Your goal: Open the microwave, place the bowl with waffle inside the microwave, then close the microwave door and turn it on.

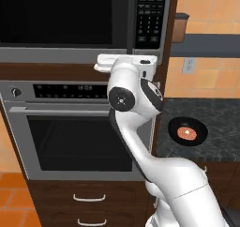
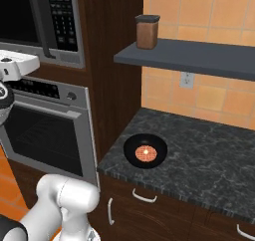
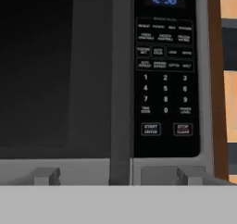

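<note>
A wood-panelled wall unit carries the microwave (image 1: pixel 84 22) above an oven (image 1: pixel 77 127); a dark stone counter (image 2: pixel 209 160) adjoins it on the right. The door (image 3: pixel 55 70) is shut; its handle (image 3: pixel 121 79) stands vertical beside the keypad (image 3: pixel 165 79). The gripper (image 3: pixel 118 176) sits level with the frame's lower edge, fingers spread wide and empty, straddling the handle line, apparently to grasp it. The bowl (image 2: pixel 145 151) holding the waffle (image 2: pixel 146 153) waits on the counter.
</note>
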Available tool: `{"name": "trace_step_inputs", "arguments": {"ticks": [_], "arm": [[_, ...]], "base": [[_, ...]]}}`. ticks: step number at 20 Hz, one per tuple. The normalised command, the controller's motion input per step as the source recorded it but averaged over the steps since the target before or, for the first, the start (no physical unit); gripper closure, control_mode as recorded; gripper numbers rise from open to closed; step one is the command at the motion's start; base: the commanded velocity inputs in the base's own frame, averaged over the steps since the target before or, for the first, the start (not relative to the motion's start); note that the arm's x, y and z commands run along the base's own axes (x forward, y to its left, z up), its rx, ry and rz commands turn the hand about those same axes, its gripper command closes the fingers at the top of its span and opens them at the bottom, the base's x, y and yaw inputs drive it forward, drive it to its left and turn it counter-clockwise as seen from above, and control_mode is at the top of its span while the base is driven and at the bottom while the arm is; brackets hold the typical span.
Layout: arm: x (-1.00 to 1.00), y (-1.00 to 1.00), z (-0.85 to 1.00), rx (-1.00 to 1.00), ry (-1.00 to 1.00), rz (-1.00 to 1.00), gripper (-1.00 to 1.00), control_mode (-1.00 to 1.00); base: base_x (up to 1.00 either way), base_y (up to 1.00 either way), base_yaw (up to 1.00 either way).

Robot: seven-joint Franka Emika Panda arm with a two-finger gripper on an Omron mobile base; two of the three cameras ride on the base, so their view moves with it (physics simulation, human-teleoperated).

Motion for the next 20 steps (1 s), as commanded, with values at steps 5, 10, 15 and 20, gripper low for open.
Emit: {"name": "trace_step_inputs", "arguments": {"ticks": [5,10,15,20], "arm": [[0.28,0.00,0.29,0.00,-0.20,0.00,-1.00,-1.00],[0.48,0.04,0.28,0.00,-0.02,0.00,-1.00,-1.00],[0.47,0.01,0.16,0.00,0.04,0.00,-1.00,-1.00],[0.18,0.00,0.01,0.00,0.00,0.00,1.00,-1.00]], "base": [[0.00,0.00,0.00],[0.00,0.00,0.00],[0.00,0.00,0.00],[0.00,0.00,0.00]]}}
